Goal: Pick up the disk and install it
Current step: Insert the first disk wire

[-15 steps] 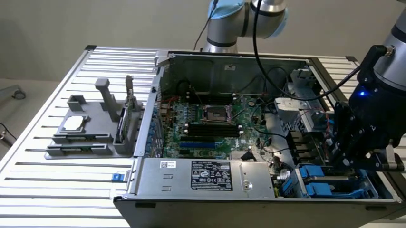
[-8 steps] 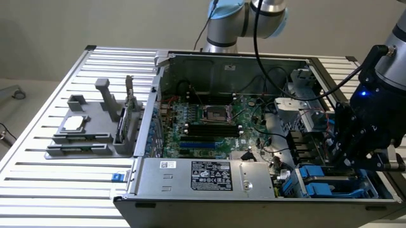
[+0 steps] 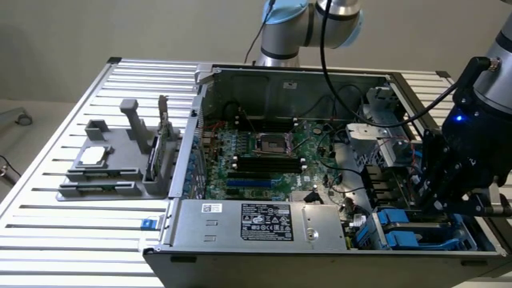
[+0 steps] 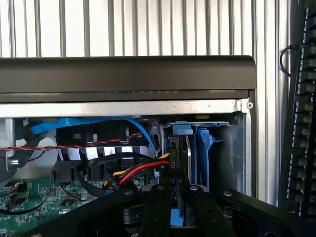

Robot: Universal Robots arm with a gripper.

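Blue-framed disk [image 4: 180, 150], edge-on, upright.

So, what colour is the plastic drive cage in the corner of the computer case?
Blue. The drive cage shows best in the exterior view.

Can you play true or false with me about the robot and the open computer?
1. The computer case is open, and its green circuit board shows. True.
2. The gripper hangs over the grey holder. False: it is at the blue drive cage, clamped on the disk.
3. The table is wooden. False: it is slatted metal.
4. A small silver chip lies on the grey holder. True.
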